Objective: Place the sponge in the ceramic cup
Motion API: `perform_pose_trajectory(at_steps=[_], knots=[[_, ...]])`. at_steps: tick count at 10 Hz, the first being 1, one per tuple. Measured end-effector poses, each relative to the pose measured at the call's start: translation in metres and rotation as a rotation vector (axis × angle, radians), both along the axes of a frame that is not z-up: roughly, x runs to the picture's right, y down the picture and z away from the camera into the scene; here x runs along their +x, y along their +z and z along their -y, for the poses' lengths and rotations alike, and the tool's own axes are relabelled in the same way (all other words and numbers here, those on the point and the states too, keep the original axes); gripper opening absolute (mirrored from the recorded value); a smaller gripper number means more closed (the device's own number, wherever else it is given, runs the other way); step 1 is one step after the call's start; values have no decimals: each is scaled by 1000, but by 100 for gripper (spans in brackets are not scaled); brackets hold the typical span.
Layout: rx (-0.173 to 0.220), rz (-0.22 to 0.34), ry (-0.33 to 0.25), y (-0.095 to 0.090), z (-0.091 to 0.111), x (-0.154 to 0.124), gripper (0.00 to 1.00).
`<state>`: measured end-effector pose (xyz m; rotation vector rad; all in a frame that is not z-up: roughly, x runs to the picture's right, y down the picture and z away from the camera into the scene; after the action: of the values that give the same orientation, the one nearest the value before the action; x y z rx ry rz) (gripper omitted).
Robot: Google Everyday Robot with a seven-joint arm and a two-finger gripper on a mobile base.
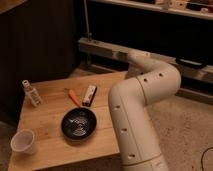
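The white ceramic cup [22,141] stands upright at the near left corner of the wooden table [47,112]. The sponge does not show anywhere in the camera view. My white arm [140,100] rises from the bottom edge along the table's right side, bends at the elbow and folds back toward the upper middle. The gripper is out of sight; only arm links show.
A black pan [78,123] with an orange carrot behind it sits mid-table. A red-white-black bar [89,95] lies just behind it. A small clear bottle [31,93] stands at the far left. Dark shelving runs along the back, and the floor is speckled.
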<state>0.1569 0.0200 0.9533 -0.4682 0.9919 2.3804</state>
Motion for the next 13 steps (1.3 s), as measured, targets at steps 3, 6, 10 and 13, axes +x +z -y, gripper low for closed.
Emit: perform_pose_trajectory(at_steps=[3,6,10,13], knots=[[15,-69,46,-4,-3,-4,78],[34,-70,67,2,-4,-8,78],[43,-58,83,16,-10,-13,78],[45,-50,85,26,-13,-13,78]])
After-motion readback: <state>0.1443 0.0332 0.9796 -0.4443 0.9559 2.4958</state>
